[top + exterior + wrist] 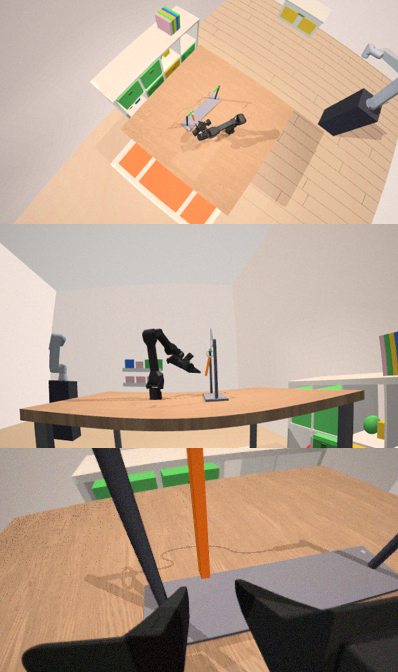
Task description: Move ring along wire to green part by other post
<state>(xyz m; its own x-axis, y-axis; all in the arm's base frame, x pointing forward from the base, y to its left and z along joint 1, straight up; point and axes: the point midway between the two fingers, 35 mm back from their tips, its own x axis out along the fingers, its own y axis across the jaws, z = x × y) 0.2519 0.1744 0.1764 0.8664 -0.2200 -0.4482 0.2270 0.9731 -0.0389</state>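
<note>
The ring (207, 353) hangs around the wire (210, 335) at the green part (190, 113) next to the post (187, 120) (131, 523) at lower left in the top view. Its orange handle (193, 118) (207, 366) (199, 518) hangs down, slightly tilted toward the arm. My gripper (199, 372) (211, 589) is open and empty. Its fingertips are a little short of the handle's lower end, with a gap in the exterior view. The other green part (216, 89) is beside the far post (217, 94) (385, 554). The ring is out of the wrist view.
The posts stand on a grey base plate (207, 108) (220, 399) (300, 580) on the wooden table (246, 94). In the wrist view, the near post is left of the handle. A shelf unit (129, 65) with green drawers stands beyond the table.
</note>
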